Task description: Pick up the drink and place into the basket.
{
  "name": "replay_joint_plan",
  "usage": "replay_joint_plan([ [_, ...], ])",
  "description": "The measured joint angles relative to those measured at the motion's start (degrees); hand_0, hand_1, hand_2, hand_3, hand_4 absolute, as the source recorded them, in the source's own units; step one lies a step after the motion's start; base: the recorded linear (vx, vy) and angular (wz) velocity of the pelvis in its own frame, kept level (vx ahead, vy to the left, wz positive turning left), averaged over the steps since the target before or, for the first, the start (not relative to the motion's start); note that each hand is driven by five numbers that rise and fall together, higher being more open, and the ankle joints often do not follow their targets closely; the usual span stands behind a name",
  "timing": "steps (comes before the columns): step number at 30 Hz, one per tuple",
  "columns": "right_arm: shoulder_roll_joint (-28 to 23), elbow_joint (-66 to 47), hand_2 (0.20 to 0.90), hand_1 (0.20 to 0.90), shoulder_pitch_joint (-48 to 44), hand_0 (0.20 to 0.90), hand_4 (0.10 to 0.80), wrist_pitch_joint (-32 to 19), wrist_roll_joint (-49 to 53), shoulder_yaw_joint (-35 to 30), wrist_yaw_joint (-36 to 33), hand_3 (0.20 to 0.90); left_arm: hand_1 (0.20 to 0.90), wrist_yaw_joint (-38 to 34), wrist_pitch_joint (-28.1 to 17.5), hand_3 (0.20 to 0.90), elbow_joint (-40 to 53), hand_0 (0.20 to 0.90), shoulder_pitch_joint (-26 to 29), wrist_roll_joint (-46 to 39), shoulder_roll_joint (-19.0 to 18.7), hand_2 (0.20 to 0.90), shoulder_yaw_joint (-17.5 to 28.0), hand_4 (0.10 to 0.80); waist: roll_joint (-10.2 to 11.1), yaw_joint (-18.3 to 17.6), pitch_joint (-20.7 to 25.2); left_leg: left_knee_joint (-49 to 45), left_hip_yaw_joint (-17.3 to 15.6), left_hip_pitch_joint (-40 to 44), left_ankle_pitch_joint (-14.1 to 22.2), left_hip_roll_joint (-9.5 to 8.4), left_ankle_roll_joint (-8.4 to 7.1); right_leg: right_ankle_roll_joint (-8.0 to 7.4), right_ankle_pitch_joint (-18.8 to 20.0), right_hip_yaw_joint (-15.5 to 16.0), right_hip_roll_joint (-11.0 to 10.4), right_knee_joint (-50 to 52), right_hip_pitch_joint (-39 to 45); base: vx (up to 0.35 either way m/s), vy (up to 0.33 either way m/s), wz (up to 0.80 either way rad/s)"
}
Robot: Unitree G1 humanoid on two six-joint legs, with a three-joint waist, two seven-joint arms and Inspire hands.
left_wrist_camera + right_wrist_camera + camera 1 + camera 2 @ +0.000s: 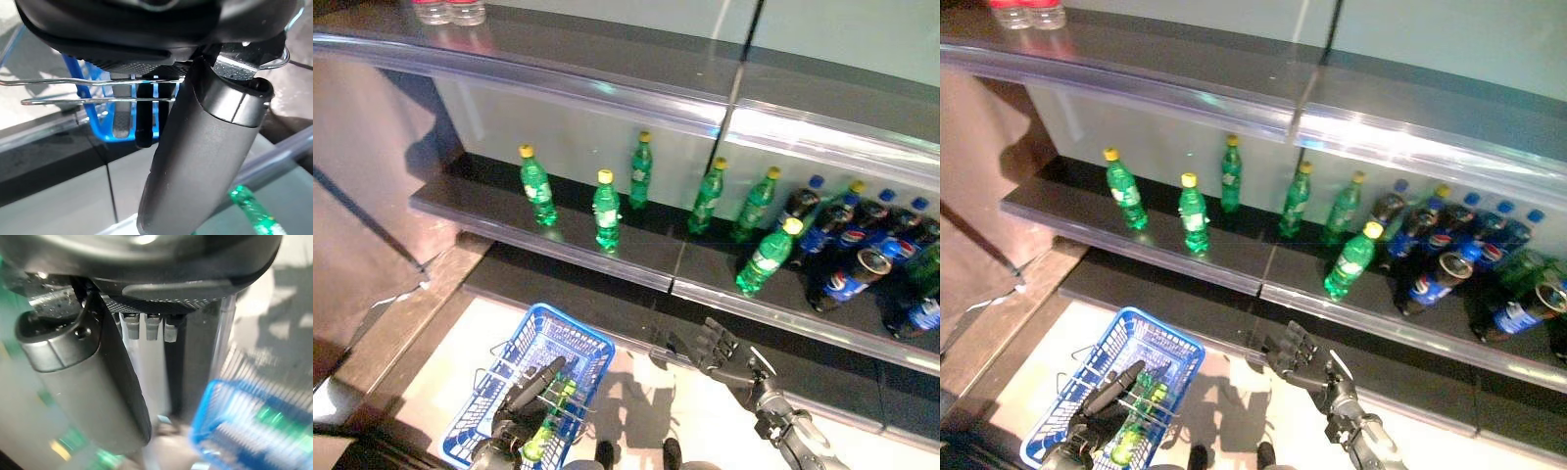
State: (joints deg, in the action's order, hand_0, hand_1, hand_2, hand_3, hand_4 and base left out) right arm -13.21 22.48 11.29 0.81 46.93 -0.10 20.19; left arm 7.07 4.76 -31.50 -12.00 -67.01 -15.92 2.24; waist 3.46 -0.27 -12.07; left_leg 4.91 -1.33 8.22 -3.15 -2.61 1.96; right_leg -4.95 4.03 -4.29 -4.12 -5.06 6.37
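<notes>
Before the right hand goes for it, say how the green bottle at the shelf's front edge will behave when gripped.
The green bottle stands upright, but a nudge may well tip it. Its round body would probably roll along the shelf. Smooth glossy plastic could slip in the right hand, whose fingers are open.

A long display case runs across the scene from 9 o'clock toward 3 o'clock. Its lower shelf [499, 211] is dark and glossy, edged along the front with a clear plastic lip [607, 262] that catches the light. Above it an upper shelf [558, 54] of the same dark surface stretches across 12 o'clock, with its own bright clear edge strip. A pale back panel [568, 137] stands between the two shelves, and a thin dark seam [729, 88] splits the case into two sections. Below the lower shelf a dark base ledge [587, 289] meets the light floor [646, 392] at 6 o'clock. At 9 o'clock a brownish side wall [362, 196] stands beside the case.
</notes>
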Motion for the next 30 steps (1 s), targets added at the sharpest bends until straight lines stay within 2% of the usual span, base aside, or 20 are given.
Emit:
replay_joint_plan([
  [5,1.3,11.8,0.900,0.900,-1.1,0.900,0.800,-0.2,9.6,-4.7,0.0,0.900,0.300,1.4,0.0,0.200,-2.1,0.300,0.8,-0.1,1.6,0.300,0.9,0.100,-0.8,-0.7,0.6,0.1,-2.5,0.7,0.5,0.57,-0.07,0.39,0.4,-1.1,0.4,0.0,-0.4,-0.022,-0.002,-0.29],
  [8,0.7,19.1,0.900,0.900,-2.0,0.900,0.800,-2.8,9.1,-5.9,-2.6,0.900,0.300,1.7,0.0,0.200,-2.7,0.300,1.5,-0.7,2.2,0.300,0.9,0.100,-1.3,-2.0,0.7,0.1,-3.0,0.8,0.7,0.87,-0.26,0.57,0.5,-1.5,0.8,0.2,-0.6,-0.012,0.005,-0.10],
  [15,-0.6,31.6,0.900,0.900,-5.9,0.900,0.800,-8.8,1.2,-6.5,-12.8,0.900,0.300,2.6,-0.7,0.200,-8.1,0.300,3.3,-2.1,4.3,0.300,1.8,0.100,-2.6,-1.5,1.3,0.0,-4.6,1.8,1.5,1.70,-0.75,1.18,0.7,-2.5,1.6,0.2,-0.5,0.004,0.033,-0.15],
  [21,-0.6,34.9,0.900,0.900,-6.3,0.900,0.800,-12.0,0.3,-9.8,-18.3,0.900,0.300,2.6,-1.4,0.200,-12.4,0.300,3.2,-2.1,4.6,0.300,3.1,0.100,-3.3,-1.5,1.7,0.0,-4.7,2.7,2.1,1.95,-0.93,1.95,0.6,-2.7,2.1,0.2,0.0,0.021,0.101,-0.04],
  [25,-0.6,34.8,0.900,0.900,-6.3,0.900,0.800,-13.7,0.2,-10.9,-20.1,0.900,0.300,2.3,-1.9,0.200,-12.7,0.300,3.2,-2.1,4.8,0.300,3.1,0.100,-3.3,-1.6,1.8,0.0,-4.8,2.8,2.2,1.60,-0.81,1.90,0.7,-2.8,2.2,0.3,-0.2,0.021,0.058,-0.03],
  [27,-0.6,33.4,0.900,0.900,-6.4,0.900,0.800,-13.7,-0.6,-10.9,-20.6,0.900,0.300,2.2,-2.8,0.200,-12.8,0.300,2.8,-2.1,4.8,0.300,3.6,0.100,-3.3,-0.9,1.8,0.0,-6.4,2.8,2.4,1.91,-1.06,1.67,0.3,-1.9,2.5,1.9,-1.9,-0.017,-0.009,-0.37],
  [30,-0.6,31.1,0.900,0.900,-6.4,0.900,0.800,-13.8,-1.3,-11.0,-20.5,0.900,0.300,1.9,-3.4,0.200,-13.4,0.300,2.3,-2.1,4.8,0.300,4.3,0.100,-3.2,0.2,2.0,-0.1,-9.3,2.9,2.7,1.87,-1.04,1.73,0.6,-0.8,1.8,1.6,-3.1,-0.057,-0.090,-0.56],
])
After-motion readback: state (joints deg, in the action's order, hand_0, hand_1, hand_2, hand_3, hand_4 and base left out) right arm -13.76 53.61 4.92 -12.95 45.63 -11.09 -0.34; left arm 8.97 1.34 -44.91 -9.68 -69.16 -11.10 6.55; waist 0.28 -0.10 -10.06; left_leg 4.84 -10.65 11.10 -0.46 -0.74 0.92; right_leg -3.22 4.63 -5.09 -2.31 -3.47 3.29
